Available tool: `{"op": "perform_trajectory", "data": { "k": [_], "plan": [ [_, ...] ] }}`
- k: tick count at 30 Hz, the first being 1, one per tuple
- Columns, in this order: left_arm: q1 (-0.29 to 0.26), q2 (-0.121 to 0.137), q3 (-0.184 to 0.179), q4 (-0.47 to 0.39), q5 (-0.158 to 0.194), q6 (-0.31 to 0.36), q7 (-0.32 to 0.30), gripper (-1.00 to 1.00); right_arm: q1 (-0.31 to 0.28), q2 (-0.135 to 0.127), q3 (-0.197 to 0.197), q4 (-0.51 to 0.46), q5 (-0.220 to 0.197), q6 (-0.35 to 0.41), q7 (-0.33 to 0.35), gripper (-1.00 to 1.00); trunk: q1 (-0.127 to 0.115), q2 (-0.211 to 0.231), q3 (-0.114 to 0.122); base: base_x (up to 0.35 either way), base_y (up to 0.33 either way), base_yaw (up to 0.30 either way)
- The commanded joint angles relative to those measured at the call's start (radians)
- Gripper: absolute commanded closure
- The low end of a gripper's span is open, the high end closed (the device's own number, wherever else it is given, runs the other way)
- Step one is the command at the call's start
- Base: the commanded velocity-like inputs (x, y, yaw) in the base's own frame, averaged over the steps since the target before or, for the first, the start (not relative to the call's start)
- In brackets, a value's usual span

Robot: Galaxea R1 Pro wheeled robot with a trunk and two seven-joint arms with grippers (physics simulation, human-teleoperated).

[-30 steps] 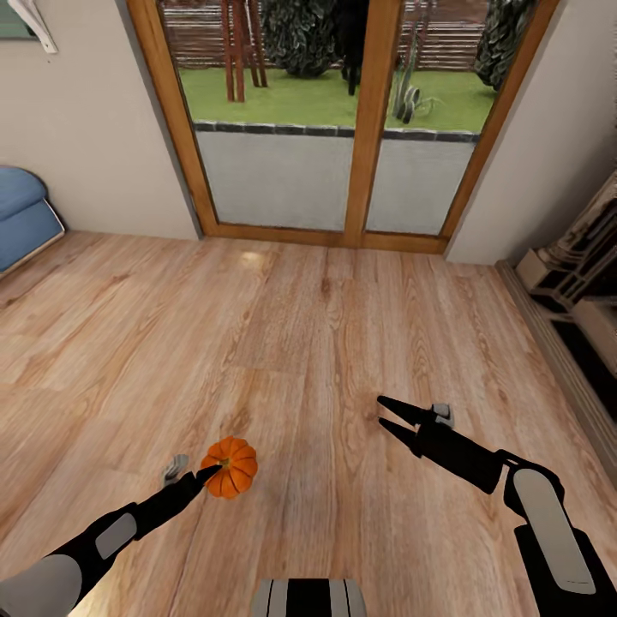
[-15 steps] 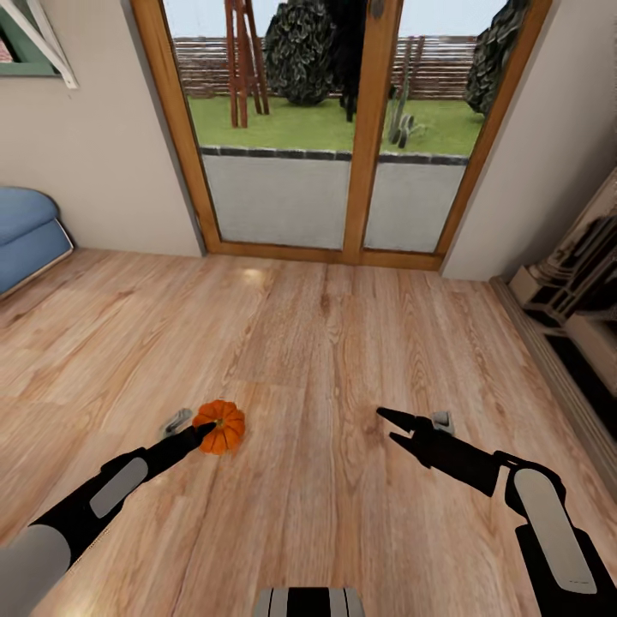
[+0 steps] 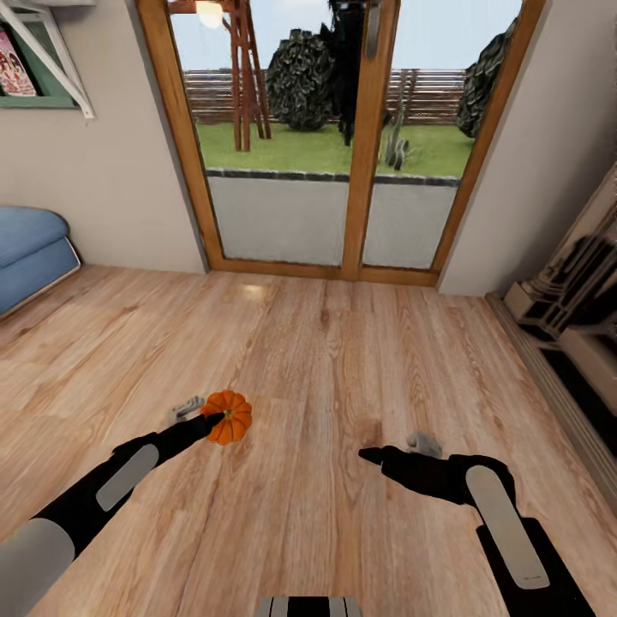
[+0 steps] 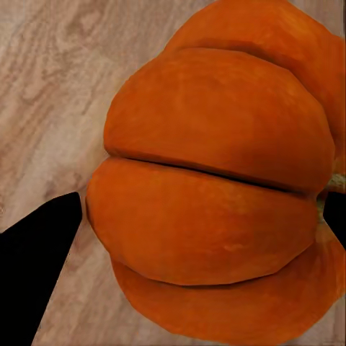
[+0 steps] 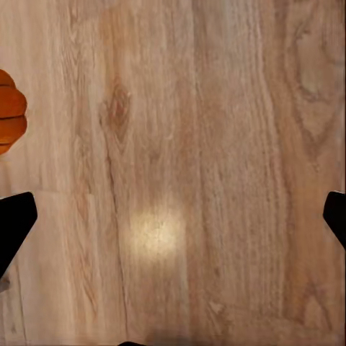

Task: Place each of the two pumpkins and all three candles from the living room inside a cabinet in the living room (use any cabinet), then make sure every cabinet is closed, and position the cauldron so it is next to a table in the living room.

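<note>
A small orange ribbed pumpkin (image 3: 230, 417) hangs a little above the wooden floor (image 3: 326, 360), in front of me to the left. My left gripper (image 3: 216, 421) is shut on it. In the left wrist view the pumpkin (image 4: 216, 180) bulges between the two black fingertips (image 4: 36, 241). My right gripper (image 3: 367, 453) hovers over bare floor to the right, about a hand's width lower in the head view. In the right wrist view its fingertips (image 5: 14, 220) stand far apart with nothing between them, and the pumpkin (image 5: 9, 112) peeks in at the edge.
Wood-framed glass doors (image 3: 364, 146) close the far wall, with a garden behind. A blue sofa (image 3: 30, 248) stands at the left wall under a wall shelf (image 3: 43, 60). A pale stone and dark structure (image 3: 574, 291) lines the right wall.
The whole view has shifted upward, so the camera moved. The left gripper keeps its hold on the pumpkin. The right gripper has drawn back toward me and turned.
</note>
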Motion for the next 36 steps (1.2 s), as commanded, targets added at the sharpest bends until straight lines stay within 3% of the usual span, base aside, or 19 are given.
{"op": "perform_trajectory", "data": {
  "k": [1, 3, 7, 12, 14, 17, 27, 33, 36],
  "plan": [
    [0.0, -0.001, -0.001, -0.044, -0.035, 0.033, 0.042, 1.0, -0.001, 0.0, 0.017, -0.001, -0.004, 0.001, -0.049, -1.0, -0.001, 0.0, 0.003, 0.0, 0.0, 0.0],
    [0.001, -0.002, 0.0, -0.126, -0.078, 0.077, 0.093, 1.0, -0.001, 0.002, 0.031, -0.001, -0.001, 0.001, -0.099, -1.0, -0.001, 0.0, 0.011, 0.0, 0.0, 0.0],
    [0.004, 0.003, 0.002, -0.295, -0.113, 0.163, 0.199, 1.0, -0.003, 0.003, 0.058, -0.001, 0.002, 0.001, -0.192, -1.0, -0.003, 0.001, 0.026, 0.0, 0.0, 0.0],
    [0.005, 0.005, 0.002, -0.431, -0.122, 0.267, 0.358, 1.0, -0.017, 0.009, 0.13, -0.001, 0.004, -0.03, -0.313, -1.0, -0.005, 0.003, 0.046, 0.0, 0.0, 0.0],
    [0.006, 0.004, 0.003, -0.507, -0.123, 0.354, 0.459, 1.0, -0.028, 0.012, 0.191, -0.002, 0.005, -0.062, -0.392, -1.0, -0.006, 0.003, 0.053, 0.0, 0.0, 0.0],
    [0.006, 0.004, 0.003, -0.541, -0.122, 0.397, 0.538, 1.0, -0.035, 0.013, 0.221, -0.002, 0.004, -0.08, -0.425, -1.0, -0.008, 0.004, 0.065, 0.0, 0.0, 0.0],
    [0.006, -0.002, 0.006, -0.557, -0.12, 0.491, 0.583, 1.0, -0.039, 0.016, 0.235, -0.002, 0.004, -0.088, -0.44, -1.0, -0.012, 0.006, 0.104, 0.0, 0.0, 0.0],
    [0.004, -0.007, 0.008, -0.553, -0.117, 0.556, 0.592, 1.0, -0.039, 0.017, 0.234, -0.002, 0.004, -0.089, -0.441, -1.0, -0.012, 0.006, 0.104, 0.0, 0.0, 0.0],
    [0.0, -0.009, 0.009, -0.548, -0.108, 0.595, 0.646, 1.0, -0.039, 0.017, 0.235, -0.002, 0.003, -0.089, -0.44, -1.0, -0.014, 0.007, 0.115, 0.0, 0.0, 0.0]
  ]
}}
